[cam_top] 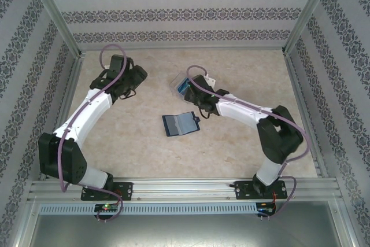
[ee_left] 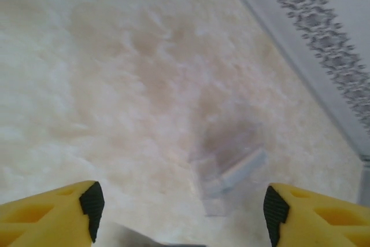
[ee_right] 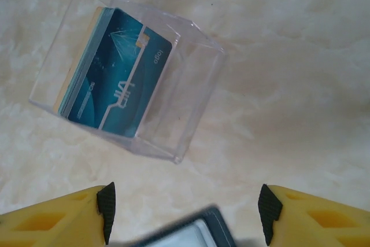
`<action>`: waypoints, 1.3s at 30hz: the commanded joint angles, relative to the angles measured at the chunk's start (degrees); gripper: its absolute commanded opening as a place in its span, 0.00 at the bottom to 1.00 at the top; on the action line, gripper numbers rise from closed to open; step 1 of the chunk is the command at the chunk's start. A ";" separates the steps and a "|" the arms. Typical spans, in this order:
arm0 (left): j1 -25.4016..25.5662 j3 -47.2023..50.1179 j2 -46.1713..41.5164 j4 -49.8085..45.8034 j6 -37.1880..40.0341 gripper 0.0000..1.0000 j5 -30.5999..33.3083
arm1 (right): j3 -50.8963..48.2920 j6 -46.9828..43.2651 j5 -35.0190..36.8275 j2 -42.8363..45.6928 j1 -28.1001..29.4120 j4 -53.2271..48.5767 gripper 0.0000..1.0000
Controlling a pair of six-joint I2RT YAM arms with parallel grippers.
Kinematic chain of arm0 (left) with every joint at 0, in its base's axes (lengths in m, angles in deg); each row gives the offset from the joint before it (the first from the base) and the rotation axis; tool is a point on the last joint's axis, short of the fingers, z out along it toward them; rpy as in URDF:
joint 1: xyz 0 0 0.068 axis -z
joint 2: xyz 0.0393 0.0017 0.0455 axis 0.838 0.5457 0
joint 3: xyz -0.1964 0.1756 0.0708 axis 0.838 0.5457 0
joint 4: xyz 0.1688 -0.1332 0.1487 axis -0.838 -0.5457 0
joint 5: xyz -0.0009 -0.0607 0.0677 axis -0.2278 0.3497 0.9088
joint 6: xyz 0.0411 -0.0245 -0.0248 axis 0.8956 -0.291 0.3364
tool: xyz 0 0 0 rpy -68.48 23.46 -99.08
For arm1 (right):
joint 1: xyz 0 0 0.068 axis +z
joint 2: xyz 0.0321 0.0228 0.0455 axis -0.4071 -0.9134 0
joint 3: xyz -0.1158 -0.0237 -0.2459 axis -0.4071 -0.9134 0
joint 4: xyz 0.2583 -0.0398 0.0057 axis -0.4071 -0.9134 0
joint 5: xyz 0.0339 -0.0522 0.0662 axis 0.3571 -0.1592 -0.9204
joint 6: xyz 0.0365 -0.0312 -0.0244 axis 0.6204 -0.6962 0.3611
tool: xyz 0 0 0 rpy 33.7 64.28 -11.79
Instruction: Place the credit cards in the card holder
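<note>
Task barely started: no card in the holder yet. Several cards sit in the clear box (ee_right: 193, 79) at the far middle of the table (cam_top: 139, 148). A blue card (ee_right: 118, 79) faces up, and a yellow card (ee_right: 74, 67) shows only as an edge behind it. The holder (cam_top: 180, 124) lies unfolded on the table, pale inside up, near the box but apart from it, pockets looking empty.

Right pincer (ee_right: 186, 211) hangs just short of the box with the holder's edge below it, jaws spread wide, holding nothing. Left pincer (ee_left: 184, 203) is well off to the far left, jaws also wide, nothing between them. A blurred clear piece (ee_left: 228, 172) lies on the table ahead of it; can't tell what it is.

Left to do: pull each card from the box and slot it into the holder.
</note>
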 commanded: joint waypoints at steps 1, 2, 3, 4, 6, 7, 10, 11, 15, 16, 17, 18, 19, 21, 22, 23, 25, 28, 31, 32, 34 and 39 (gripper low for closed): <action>-2.53 2.27 -2.91 -4.71 9.40 0.86 -3.88 | 5.49 1.77 3.44 -5.61 -0.43 -3.44 0.68; -2.87 3.31 -4.13 -5.14 10.54 0.90 -3.94 | 6.93 1.96 3.78 -7.19 -0.59 -4.14 0.68; -3.00 4.34 -5.31 -5.54 11.22 0.93 -3.55 | 8.10 1.89 4.11 -8.52 -0.52 -4.42 0.68; -3.23 5.58 -6.69 -5.96 11.83 0.97 -2.94 | 9.16 1.80 3.97 -9.73 -0.71 -4.67 0.68; -3.52 7.85 -8.86 -6.76 12.79 1.00 -1.94 | 10.68 1.79 3.48 -11.45 -0.96 -5.22 0.68; -3.61 8.75 -9.85 -7.10 13.26 1.00 -1.51 | 11.45 1.85 3.39 -12.20 -1.09 -5.65 0.68; -4.31 10.23 -11.58 -8.91 14.61 1.00 -1.02 | 12.97 1.74 3.21 -13.75 -1.48 -6.65 0.68; -4.40 10.37 -11.88 -9.61 15.14 1.00 -0.99 | 13.50 1.73 3.32 -14.08 -1.62 -7.00 0.68; -4.58 10.69 -13.01 -11.01 16.70 1.00 -0.60 | 15.42 1.26 3.27 -15.12 -2.09 -7.91 0.68; -4.59 10.84 -13.32 -10.92 16.87 1.00 -0.73 | 16.17 1.20 2.95 -15.77 -2.23 -8.24 0.69; -4.63 11.09 -13.55 -10.81 17.03 1.00 -0.90 | 16.99 1.38 2.33 -16.54 -2.48 -8.79 0.69; -4.58 11.21 -13.73 -10.84 17.06 1.00 -1.01 | 17.67 1.64 1.81 -17.29 -2.76 -9.37 0.69; -4.65 11.31 -13.82 -10.81 17.14 1.00 -0.95 | 18.25 1.96 1.43 -18.20 -3.06 -10.06 0.69; -4.67 11.41 -13.78 -11.12 17.22 1.00 -0.72 | 19.11 2.29 1.75 -19.68 -3.47 -11.43 0.66; -4.71 11.44 -13.89 -11.27 17.30 1.00 -0.55 | 19.28 2.11 1.89 -20.23 -3.51 -11.84 0.65; -4.67 11.56 -13.86 -11.48 17.24 1.00 -0.18 | 19.39 1.93 2.00 -20.62 -3.62 -12.16 0.63; -4.68 11.84 -13.96 -11.76 17.23 1.00 0.41 | 19.21 0.86 2.20 -20.93 -3.60 -12.14 0.59; -4.68 12.11 -14.17 -11.72 17.17 1.00 0.12 | 18.90 -1.85 3.13 -20.59 -3.85 -13.20 0.57; -4.67 12.19 -14.14 -11.25 17.17 1.00 -0.68 | 17.15 -6.26 5.18 -18.64 -4.68 -13.77 0.56; -4.67 12.35 -14.08 -10.96 17.23 1.00 -0.78 | 16.41 -8.54 5.78 -17.81 -5.06 -13.50 0.56; -4.67 12.17 -13.68 -10.88 17.56 1.00 -0.61 | 15.17 -12.72 7.76 -16.42 -5.81 -13.26 0.56; -4.67 11.76 -12.47 -10.94 17.35 1.00 -1.02 | 13.35 -19.61 9.12 -14.73 -9.22 -13.61 0.56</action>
